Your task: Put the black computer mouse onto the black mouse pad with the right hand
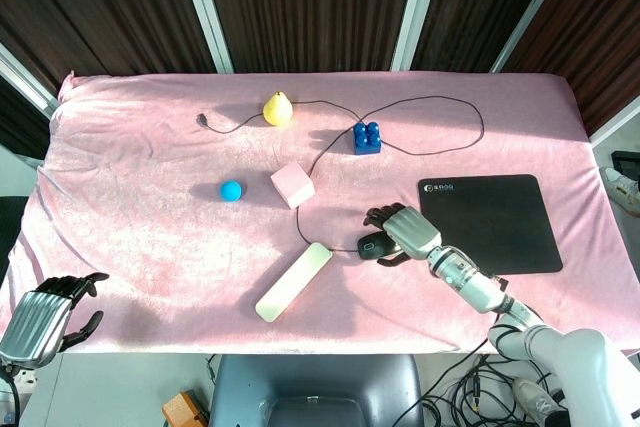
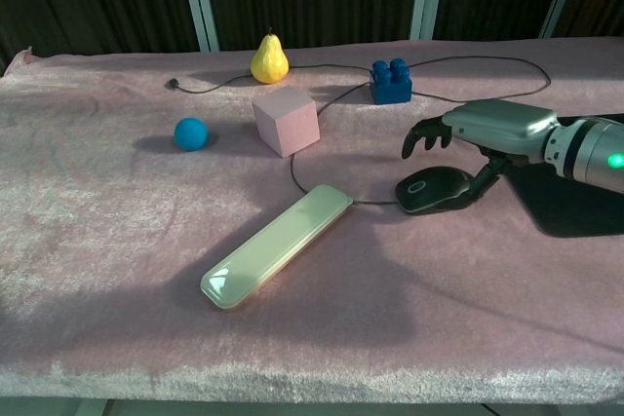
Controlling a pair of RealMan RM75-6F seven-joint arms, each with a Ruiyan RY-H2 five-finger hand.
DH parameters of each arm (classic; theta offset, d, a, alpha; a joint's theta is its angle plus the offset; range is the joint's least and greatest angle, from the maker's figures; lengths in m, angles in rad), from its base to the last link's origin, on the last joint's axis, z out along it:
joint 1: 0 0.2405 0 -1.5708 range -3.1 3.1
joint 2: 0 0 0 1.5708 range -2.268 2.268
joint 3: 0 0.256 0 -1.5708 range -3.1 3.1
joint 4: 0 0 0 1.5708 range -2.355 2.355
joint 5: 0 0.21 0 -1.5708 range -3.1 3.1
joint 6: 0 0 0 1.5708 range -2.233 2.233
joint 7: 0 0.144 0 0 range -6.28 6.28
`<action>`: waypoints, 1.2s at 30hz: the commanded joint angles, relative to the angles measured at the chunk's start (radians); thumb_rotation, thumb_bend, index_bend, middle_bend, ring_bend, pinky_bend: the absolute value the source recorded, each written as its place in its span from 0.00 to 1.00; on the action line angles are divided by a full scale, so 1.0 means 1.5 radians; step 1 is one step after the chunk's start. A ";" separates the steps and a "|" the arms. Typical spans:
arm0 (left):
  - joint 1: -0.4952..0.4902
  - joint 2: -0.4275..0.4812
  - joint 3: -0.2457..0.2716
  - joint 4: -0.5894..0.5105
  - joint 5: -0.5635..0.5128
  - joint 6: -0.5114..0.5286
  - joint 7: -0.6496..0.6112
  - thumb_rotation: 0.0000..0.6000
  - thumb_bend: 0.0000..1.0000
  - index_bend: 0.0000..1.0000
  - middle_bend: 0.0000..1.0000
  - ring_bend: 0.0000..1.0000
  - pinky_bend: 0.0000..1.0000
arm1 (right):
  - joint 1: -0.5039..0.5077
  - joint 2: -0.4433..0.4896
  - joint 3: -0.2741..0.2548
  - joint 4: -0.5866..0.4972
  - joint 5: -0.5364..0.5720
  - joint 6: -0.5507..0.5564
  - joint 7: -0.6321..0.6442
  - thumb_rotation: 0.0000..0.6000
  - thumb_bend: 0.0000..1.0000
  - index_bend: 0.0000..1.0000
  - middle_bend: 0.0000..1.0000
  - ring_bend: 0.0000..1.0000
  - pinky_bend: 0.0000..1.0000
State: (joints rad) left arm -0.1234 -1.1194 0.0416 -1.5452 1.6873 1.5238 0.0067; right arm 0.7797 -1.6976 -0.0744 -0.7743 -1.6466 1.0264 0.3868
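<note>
The black computer mouse (image 1: pixel 371 245) (image 2: pixel 432 189) lies on the pink cloth, just left of the black mouse pad (image 1: pixel 492 223) (image 2: pixel 583 215). Its cable runs left and then up across the table. My right hand (image 1: pixel 406 230) (image 2: pixel 490 127) hovers over the mouse's right end, fingers arched above it and spread. The thumb reaches down to the mouse's rear edge; the fingers do not close on it. My left hand (image 1: pixel 40 317) hangs off the table's front left corner, holding nothing, and shows only in the head view.
A long cream bar (image 1: pixel 294 281) (image 2: pixel 277 245) lies left of the mouse. Further back are a pink cube (image 1: pixel 292 185) (image 2: pixel 286 121), a blue ball (image 1: pixel 231 190) (image 2: pixel 191 132), a yellow pear (image 1: pixel 277 108) (image 2: pixel 269 57) and a blue block (image 1: pixel 367 137) (image 2: pixel 390 81).
</note>
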 commanded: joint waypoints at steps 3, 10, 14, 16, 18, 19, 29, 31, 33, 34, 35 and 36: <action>0.000 0.000 0.000 0.001 0.001 0.001 0.000 1.00 0.31 0.31 0.50 0.42 0.46 | -0.004 0.003 0.003 0.000 0.004 -0.003 -0.006 1.00 0.29 0.40 0.34 0.32 0.41; 0.000 -0.001 0.001 0.000 0.002 -0.001 0.003 1.00 0.31 0.31 0.50 0.42 0.46 | -0.003 -0.004 0.004 0.006 0.010 -0.028 -0.013 1.00 0.29 0.42 0.34 0.32 0.41; 0.000 -0.001 0.000 -0.001 -0.001 -0.002 0.002 1.00 0.31 0.31 0.50 0.42 0.46 | -0.001 -0.013 0.005 0.014 0.010 -0.033 -0.016 1.00 0.29 0.46 0.35 0.35 0.42; 0.000 0.000 -0.001 0.000 -0.001 -0.001 0.002 1.00 0.31 0.31 0.50 0.42 0.46 | -0.004 -0.020 0.008 0.023 0.010 -0.026 -0.021 1.00 0.29 0.54 0.41 0.42 0.48; 0.001 0.000 -0.001 0.000 -0.001 0.000 0.001 1.00 0.31 0.31 0.50 0.42 0.46 | -0.006 -0.026 0.009 0.032 0.009 -0.019 -0.029 1.00 0.29 0.61 0.47 0.50 0.55; 0.000 0.000 -0.001 0.000 0.000 0.000 0.001 1.00 0.31 0.31 0.50 0.42 0.46 | -0.008 -0.030 0.010 0.038 0.008 -0.011 -0.032 1.00 0.31 0.66 0.51 0.55 0.59; 0.000 0.000 0.000 -0.001 0.001 -0.001 0.002 1.00 0.31 0.31 0.50 0.42 0.46 | -0.029 -0.027 0.025 0.053 0.012 0.043 -0.041 1.00 0.33 0.74 0.57 0.64 0.69; 0.001 0.001 0.001 -0.001 0.001 -0.001 0.002 1.00 0.31 0.31 0.50 0.42 0.46 | -0.037 -0.014 0.031 0.044 0.017 0.058 -0.041 1.00 0.33 0.74 0.57 0.64 0.69; 0.001 0.001 0.000 -0.001 0.001 -0.001 0.002 1.00 0.31 0.31 0.50 0.42 0.46 | -0.045 0.000 0.035 0.036 0.022 0.067 -0.041 1.00 0.33 0.74 0.57 0.64 0.69; 0.001 0.000 0.000 -0.001 0.001 -0.001 0.002 1.00 0.31 0.31 0.50 0.42 0.46 | -0.051 0.010 0.038 0.031 0.026 0.072 -0.042 1.00 0.33 0.74 0.57 0.64 0.69; 0.001 0.001 0.001 -0.002 0.001 -0.001 0.002 1.00 0.31 0.31 0.50 0.42 0.46 | -0.056 0.016 0.040 0.028 0.030 0.077 -0.044 1.00 0.33 0.74 0.57 0.64 0.69; 0.001 0.001 0.001 -0.002 0.001 -0.001 0.002 1.00 0.31 0.31 0.50 0.42 0.46 | -0.062 0.022 0.042 0.026 0.034 0.081 -0.047 1.00 0.33 0.74 0.57 0.64 0.69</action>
State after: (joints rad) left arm -0.1222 -1.1185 0.0428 -1.5479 1.6891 1.5223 0.0099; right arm 0.6997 -1.6769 -0.0183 -0.7262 -1.6055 1.1365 0.3215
